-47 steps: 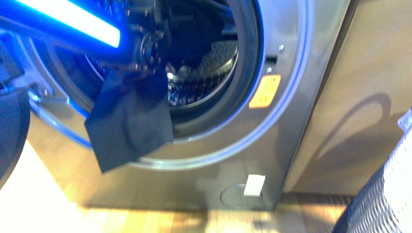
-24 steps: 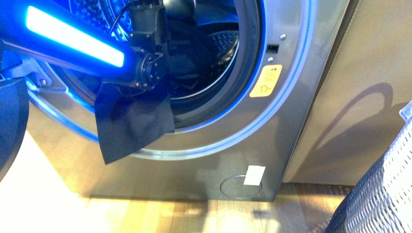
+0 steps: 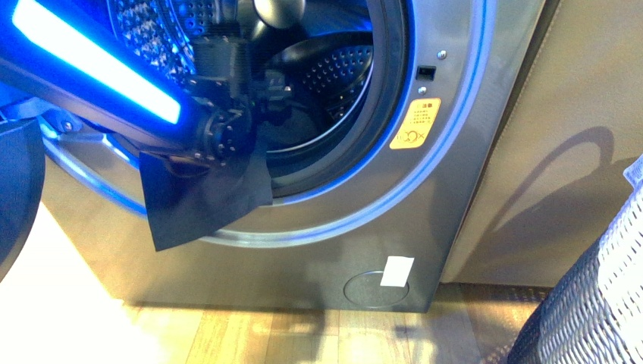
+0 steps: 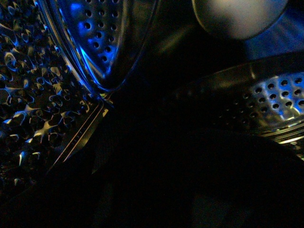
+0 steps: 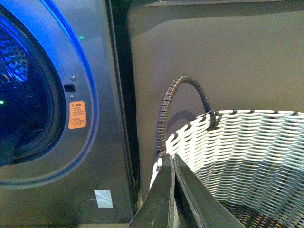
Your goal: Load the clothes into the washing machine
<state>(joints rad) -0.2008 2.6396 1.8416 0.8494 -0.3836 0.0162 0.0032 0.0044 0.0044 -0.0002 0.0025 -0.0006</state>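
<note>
The silver-grey washing machine [image 3: 455,114] has its porthole open onto the perforated drum [image 3: 341,68]. My left arm, lit blue, reaches into the drum. My left gripper [image 3: 267,85] is inside it, shut on the dark clothes [image 3: 201,201]. A flap of the clothes hangs out over the lower porthole rim. In the left wrist view the drum wall [image 4: 28,109] shows close up, and the clothes [image 4: 190,180] are a dark mass that hides the jaws. My right gripper [image 5: 172,157] is shut and empty above a basket, to the right of the washing machine [image 5: 102,71].
A white woven basket [image 5: 247,142] with a dark handle [image 5: 183,95] stands to the right of the washer, also in the front view [image 3: 606,288]. A grey-brown cabinet [image 3: 576,91] is behind it. The open door [image 3: 15,189] is at far left. A yellow sticker [image 3: 415,123] is beside the porthole.
My left arm has moved a little lower in the drum with the clothes. The hanging flap has drawn up a little on the rim's left side.
</note>
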